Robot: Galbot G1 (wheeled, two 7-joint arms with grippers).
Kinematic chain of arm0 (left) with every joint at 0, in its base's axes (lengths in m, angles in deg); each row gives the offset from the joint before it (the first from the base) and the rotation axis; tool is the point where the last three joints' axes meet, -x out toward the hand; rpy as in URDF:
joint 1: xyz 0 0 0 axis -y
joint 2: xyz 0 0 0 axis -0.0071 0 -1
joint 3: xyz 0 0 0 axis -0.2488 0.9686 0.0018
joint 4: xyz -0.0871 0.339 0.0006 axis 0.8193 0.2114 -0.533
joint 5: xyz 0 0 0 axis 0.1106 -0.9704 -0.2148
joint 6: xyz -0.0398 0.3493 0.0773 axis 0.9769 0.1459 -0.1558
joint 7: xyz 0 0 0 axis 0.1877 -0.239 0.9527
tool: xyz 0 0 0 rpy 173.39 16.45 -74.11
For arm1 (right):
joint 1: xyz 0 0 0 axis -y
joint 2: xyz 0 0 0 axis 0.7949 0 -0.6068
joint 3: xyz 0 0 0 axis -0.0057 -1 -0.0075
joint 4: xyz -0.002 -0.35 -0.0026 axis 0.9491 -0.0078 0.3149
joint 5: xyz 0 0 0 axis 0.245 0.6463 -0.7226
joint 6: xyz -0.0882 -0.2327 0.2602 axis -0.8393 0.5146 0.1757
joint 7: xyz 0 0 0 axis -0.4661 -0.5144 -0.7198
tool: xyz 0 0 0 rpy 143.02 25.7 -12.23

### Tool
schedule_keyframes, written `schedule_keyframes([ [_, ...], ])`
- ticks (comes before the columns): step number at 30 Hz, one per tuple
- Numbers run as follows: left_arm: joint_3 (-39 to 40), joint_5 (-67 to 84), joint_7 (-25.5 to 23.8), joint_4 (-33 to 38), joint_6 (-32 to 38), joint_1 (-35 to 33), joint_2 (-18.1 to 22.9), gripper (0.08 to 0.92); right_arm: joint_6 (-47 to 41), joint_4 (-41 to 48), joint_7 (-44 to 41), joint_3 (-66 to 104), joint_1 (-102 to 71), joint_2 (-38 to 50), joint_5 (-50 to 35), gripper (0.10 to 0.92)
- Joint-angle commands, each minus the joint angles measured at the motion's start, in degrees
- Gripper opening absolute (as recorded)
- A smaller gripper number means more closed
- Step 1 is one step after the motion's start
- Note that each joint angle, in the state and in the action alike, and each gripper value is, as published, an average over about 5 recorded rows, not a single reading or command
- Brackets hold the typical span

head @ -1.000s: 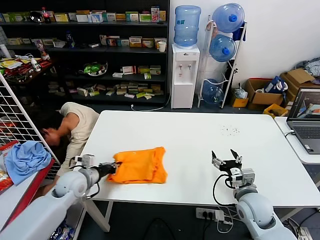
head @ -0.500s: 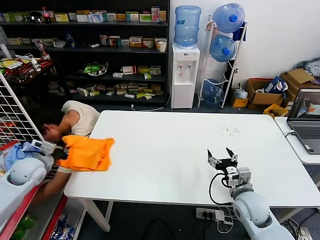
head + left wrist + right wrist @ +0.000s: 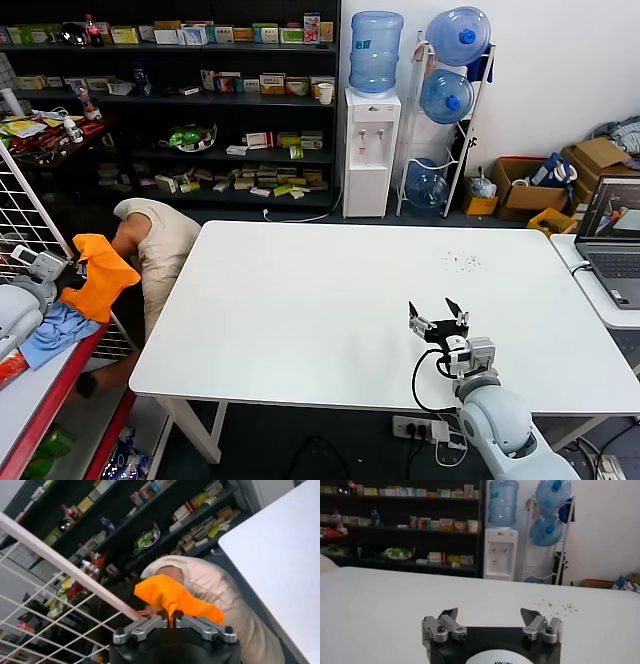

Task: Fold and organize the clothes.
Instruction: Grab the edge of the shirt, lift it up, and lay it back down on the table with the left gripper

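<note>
While the right gripper [image 3: 437,321] sat idle near the white table's [image 3: 330,300] front edge, jaws spread wide, the left gripper [image 3: 62,272] was clamped on the orange T-shirt [image 3: 100,275], well off the table's left side, above a light blue cloth [image 3: 55,328]. Probably dropping it there. Bunched shirt drooped downward, long axis slanting.

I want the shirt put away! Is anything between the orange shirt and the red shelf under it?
Yes. The left gripper holds the orange T-shirt above the red shelf, but a light blue cloth already lies there, right beneath it.
</note>
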State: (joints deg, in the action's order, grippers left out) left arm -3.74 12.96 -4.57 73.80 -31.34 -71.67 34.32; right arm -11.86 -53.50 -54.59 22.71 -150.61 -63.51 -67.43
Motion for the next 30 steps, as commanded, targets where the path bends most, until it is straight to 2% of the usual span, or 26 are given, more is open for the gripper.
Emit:
schedule_keyframes([
  [1, 1.59, 5.38, 6.29, 7.11, -2.85, -4.16, 10.68, 0.133, 0.07, -0.38, 0.01, 0.62, -1.43, -0.39, 1.05, 0.823],
  [8, 4.46, 10.79, 12.97, 10.27, -4.72, -4.56, 19.31, 0.133, 0.26, -0.79, -0.06, 2.18, -3.15, 0.08, 1.32, 0.823],
  [15, 6.89, 16.41, 16.93, 11.70, -5.54, -3.78, 27.08, 0.133, 0.14, -0.12, 0.03, 2.70, -2.96, 0.18, 1.73, 0.823],
  [30, 4.97, 8.74, 20.28, -1.13, 0.81, -2.75, 57.84, 0.133, 3.55, 2.04, -1.61, 3.89, -2.86, 0.59, 1.85, 0.823],
])
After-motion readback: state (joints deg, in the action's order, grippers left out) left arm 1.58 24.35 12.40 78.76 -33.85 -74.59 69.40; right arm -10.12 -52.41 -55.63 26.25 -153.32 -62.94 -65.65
